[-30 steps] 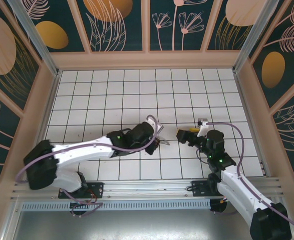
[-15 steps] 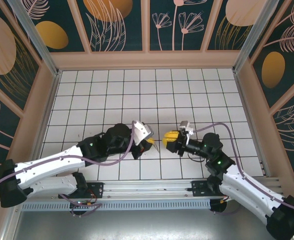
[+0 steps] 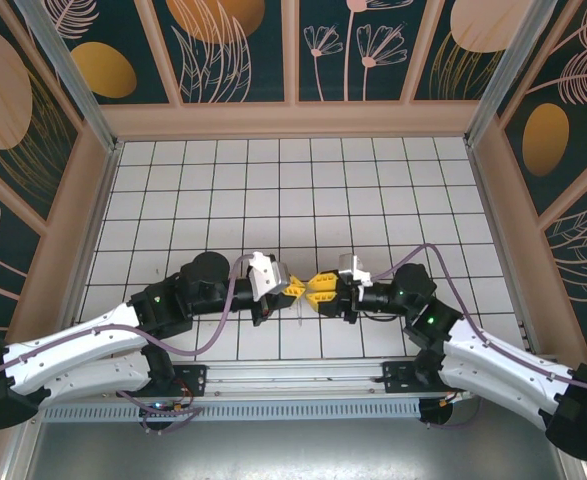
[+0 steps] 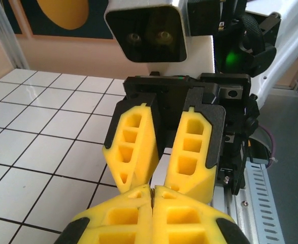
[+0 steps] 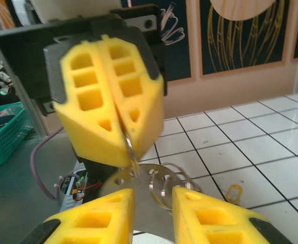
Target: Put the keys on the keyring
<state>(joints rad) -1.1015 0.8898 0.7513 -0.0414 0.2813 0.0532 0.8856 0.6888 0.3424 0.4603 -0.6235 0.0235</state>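
Note:
My two grippers meet tip to tip over the near middle tiles, the left gripper (image 3: 295,288) facing the right gripper (image 3: 321,287). The left gripper (image 4: 153,189) is shut, with a thin metal edge pinched between its yellow fingers. In the right wrist view that edge is the wire keyring (image 5: 130,145), hanging from the left gripper (image 5: 123,147). The silvery flat keys (image 5: 154,213), with holes and a wire loop across them, hang below the left gripper's tips. A small brass-gold piece (image 5: 233,193) lies on a tile beyond.
A slotted metal rail (image 3: 293,385) runs along the table's near edge by the arm bases. A green basket (image 5: 6,132) sits off the table at the left of the right wrist view. Patterned walls (image 3: 293,60) enclose the tiled floor.
The right arm has swung inward until the grippers meet tip to tip. The right jaws have narrowed from wide open to partly open. The left gripper stays shut.

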